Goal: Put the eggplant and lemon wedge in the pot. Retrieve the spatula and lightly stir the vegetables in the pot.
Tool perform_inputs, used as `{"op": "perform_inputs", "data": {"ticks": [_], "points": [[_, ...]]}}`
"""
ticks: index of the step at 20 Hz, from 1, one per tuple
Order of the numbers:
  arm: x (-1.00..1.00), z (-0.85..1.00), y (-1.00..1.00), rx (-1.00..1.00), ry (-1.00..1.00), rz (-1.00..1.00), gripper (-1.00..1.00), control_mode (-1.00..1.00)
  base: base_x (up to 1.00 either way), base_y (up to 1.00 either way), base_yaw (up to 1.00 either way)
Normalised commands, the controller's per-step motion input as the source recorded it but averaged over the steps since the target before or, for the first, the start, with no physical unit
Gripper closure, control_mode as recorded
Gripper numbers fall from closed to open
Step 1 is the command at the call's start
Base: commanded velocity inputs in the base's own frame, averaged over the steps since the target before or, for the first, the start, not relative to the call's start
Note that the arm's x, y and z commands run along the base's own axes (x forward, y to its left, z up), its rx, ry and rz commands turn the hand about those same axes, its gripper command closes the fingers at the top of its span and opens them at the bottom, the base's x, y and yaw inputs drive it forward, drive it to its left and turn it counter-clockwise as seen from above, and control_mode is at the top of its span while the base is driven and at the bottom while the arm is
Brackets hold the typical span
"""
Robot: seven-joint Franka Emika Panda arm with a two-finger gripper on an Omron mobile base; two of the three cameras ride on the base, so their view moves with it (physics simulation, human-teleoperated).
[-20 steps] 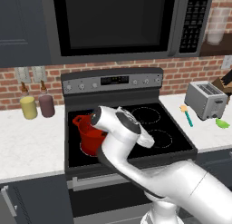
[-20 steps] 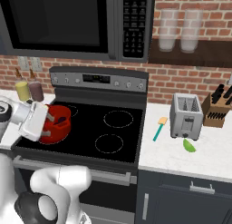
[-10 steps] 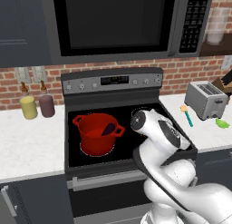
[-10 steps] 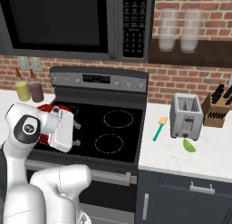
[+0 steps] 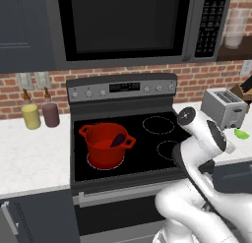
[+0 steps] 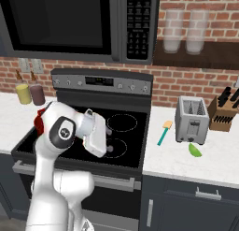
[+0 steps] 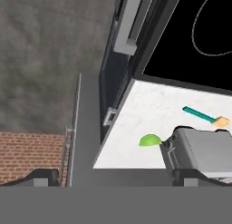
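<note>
I read no brand, label or writing anywhere. From the left base view, the red pot (image 5: 107, 144) sits on the stove's (image 5: 147, 151) front-left burner with the eggplant (image 5: 117, 139) inside it. The right base view adds the counter (image 6: 177, 160) right of the stove: the spatula (image 6: 164, 132) beside the toaster (image 6: 191, 119), the lemon wedge (image 6: 195, 150) in front of it. The hand view looks down on those three; the gripper (image 7: 115, 175) holds nothing, fingertips far apart.
</note>
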Motion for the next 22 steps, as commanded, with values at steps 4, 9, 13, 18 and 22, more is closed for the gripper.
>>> {"op": "perform_inputs", "data": {"ticks": [4, 9, 13, 18, 22], "points": [[-0.03, 0.15, -1.0, 0.13, 0.06, 0.07, -1.0, -1.0, 0.0, 0.0, 0.0], [-0.2, 0.01, -1.0, 0.06, 0.01, 0.18, -1.0, -1.0, 0.0, 0.0, 0.0], [0.0, 0.06, -1.0, 0.03, 0.06, 0.22, -1.0, -1.0, 0.0, 0.0, 0.0], [0.0, 0.02, -1.0, 0.02, 0.11, 0.24, -1.0, -1.0, 0.0, 0.0, 0.0], [0.14, 0.06, -0.97, 0.03, 0.16, 0.3, -1.0, -1.0, 0.0, 0.0, 0.0]]}}
